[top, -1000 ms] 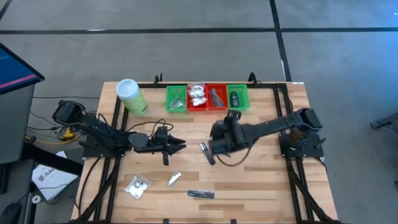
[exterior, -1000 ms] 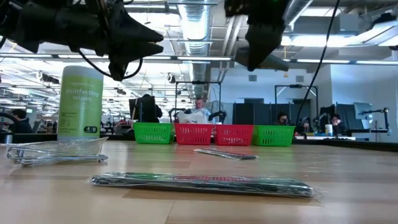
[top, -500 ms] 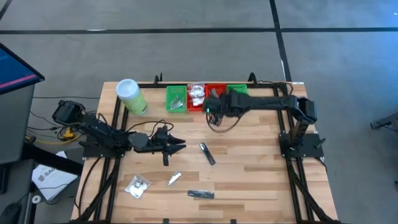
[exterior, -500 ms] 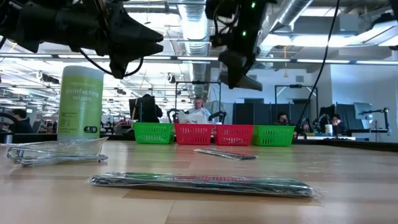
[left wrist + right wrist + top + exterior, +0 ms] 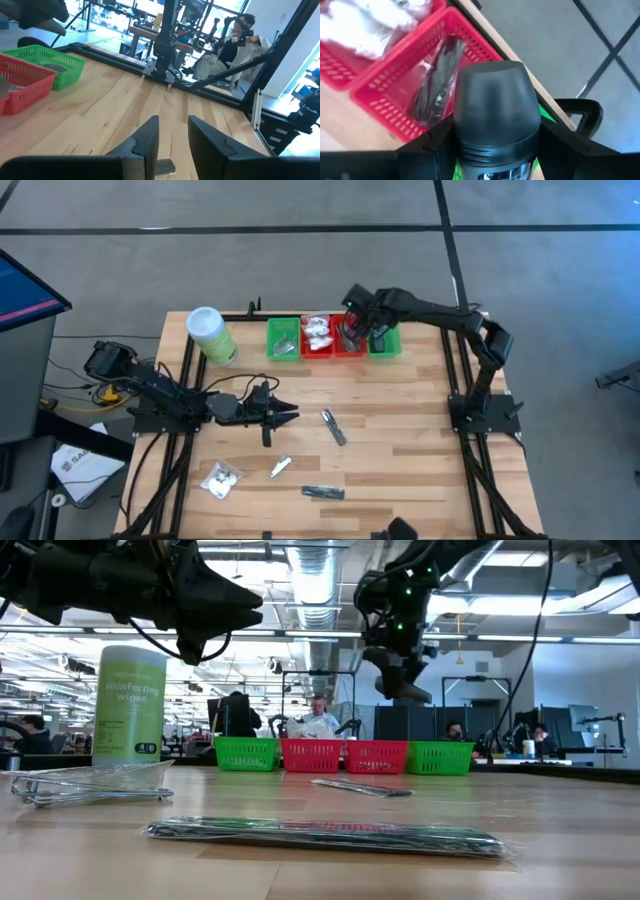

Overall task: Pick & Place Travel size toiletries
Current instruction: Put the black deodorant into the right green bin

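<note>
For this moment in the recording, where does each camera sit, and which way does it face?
High view: above the table, looking straight down; both arms show, right gripper over the trays.
Low view: at table-top height, looking level toward the row of trays; both arms hang in from above.
Left wrist view: on the left arm, looking past its own fingers across the wood.
Right wrist view: on the right arm, looking down at a red tray past the dark roll-on bottle in its grip.
Shared: high and low views both show the wipes canister.
</note>
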